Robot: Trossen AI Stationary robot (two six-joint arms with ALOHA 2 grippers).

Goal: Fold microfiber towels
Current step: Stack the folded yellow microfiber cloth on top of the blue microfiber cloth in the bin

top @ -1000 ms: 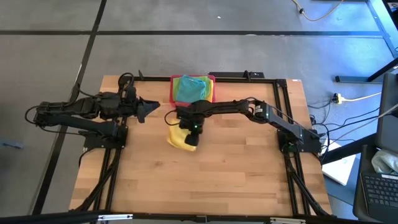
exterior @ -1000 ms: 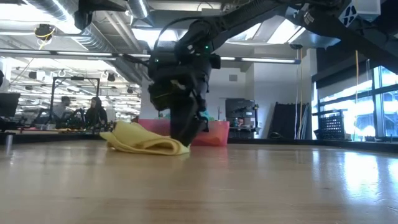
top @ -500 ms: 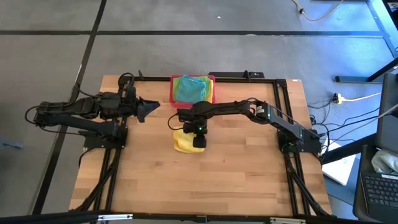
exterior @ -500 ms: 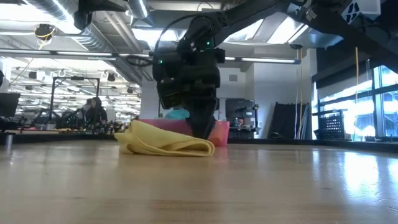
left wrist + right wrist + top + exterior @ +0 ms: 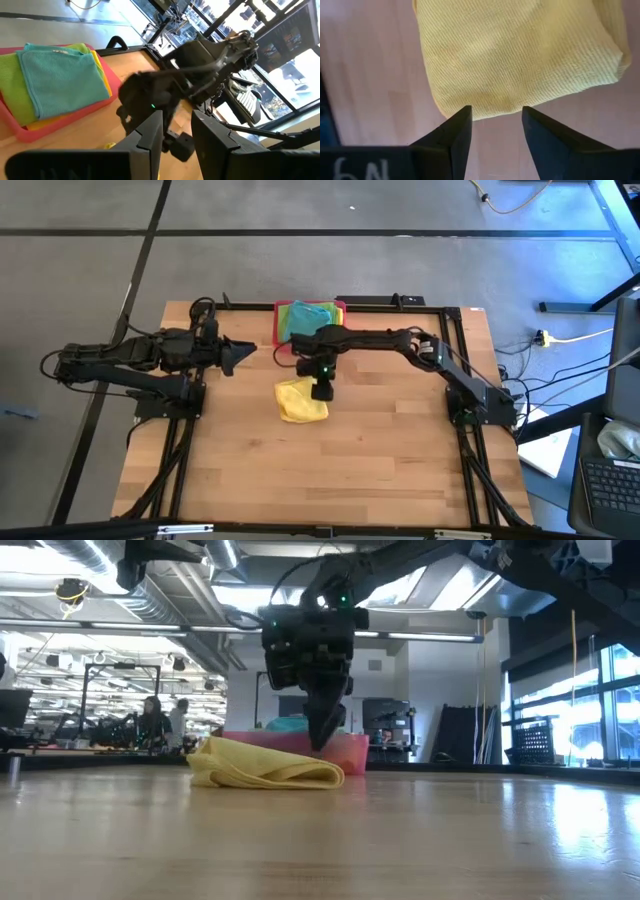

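Your right end effector (image 5: 321,391), fingers spread and empty, hovers over the folded yellow towel (image 5: 301,400); next, carry it aside.

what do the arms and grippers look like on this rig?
Two matte black jointed arms with black cables along them. Right gripper: blocky head, green status light, tapered dark fingers. Left gripper: same dark wedge fingers. White lettering by the right wrist camera.

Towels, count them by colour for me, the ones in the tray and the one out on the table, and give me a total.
Yellow: 2, one folded towel loose on the table, one at the bottom of the stack in the pink tray
Teal: 1, on top of the stack
Green: at least 1; the layers underneath are hard to separate
Total: at least 4
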